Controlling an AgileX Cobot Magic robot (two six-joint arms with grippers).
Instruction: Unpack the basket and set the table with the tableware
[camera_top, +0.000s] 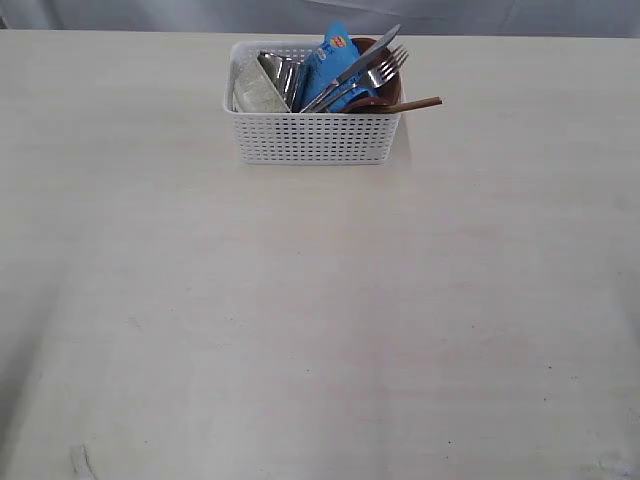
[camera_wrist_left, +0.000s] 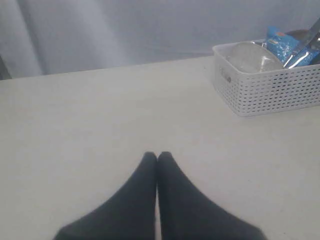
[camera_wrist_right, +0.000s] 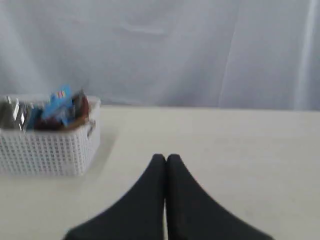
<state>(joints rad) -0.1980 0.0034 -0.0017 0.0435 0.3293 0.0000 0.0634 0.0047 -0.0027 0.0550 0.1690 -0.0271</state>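
We are looking at the pale cream table (camera_top: 320, 330), which is filling nearly the whole exterior view. The white lattice basket (camera_top: 315, 140) is sitting close to the table's far edge, about midway along it, with all the tableware still packed inside.

Our 2 grippers are hovering over bare tabletop, well apart from the basket. The left gripper (camera_wrist_left: 157, 156) and the right gripper (camera_wrist_right: 166, 159) are both clenched, fingers pressed together and grasping nothing.

Inside the basket, a cream bowl (camera_top: 255, 92) is leaning at the left end, and a steel cup (camera_top: 285, 75) is lying beside it. A blue snack packet (camera_top: 335, 60) is standing in the middle. A brown plate (camera_top: 392, 88) is leaning at the right end. A steel knife (camera_top: 365, 62) and a fork (camera_top: 385, 68) are slanting across the packet, and a reddish-brown wooden spoon (camera_top: 415, 103) is poking out over the right rim.
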